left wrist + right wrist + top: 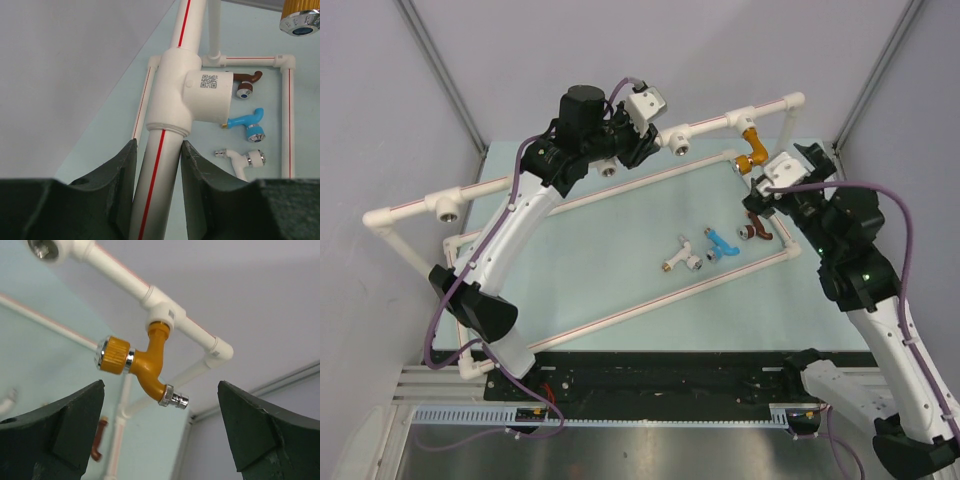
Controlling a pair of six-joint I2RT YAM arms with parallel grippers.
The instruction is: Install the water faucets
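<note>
The orange faucet [752,150] hangs screwed into a white T-socket [738,121] on the raised pipe; in the right wrist view it [145,362] is just ahead of the fingers. My right gripper [757,200] [161,385] is wide open and empty, just below it. The white faucet [678,252], blue faucet [722,243] and brown faucet [757,230] lie loose on the mat; they also show in the left wrist view: white [242,159], blue [247,125], brown [247,82]. My left gripper [642,145] [157,150] is shut on the red-striped pipe [152,200], just below a T-socket [185,95].
The white pipe frame [410,206] runs raised across the back and as a low rectangle [620,312] round the pale green mat. Open T-sockets sit at the left [445,207] and middle [677,140]. Grey walls close in behind and on both sides.
</note>
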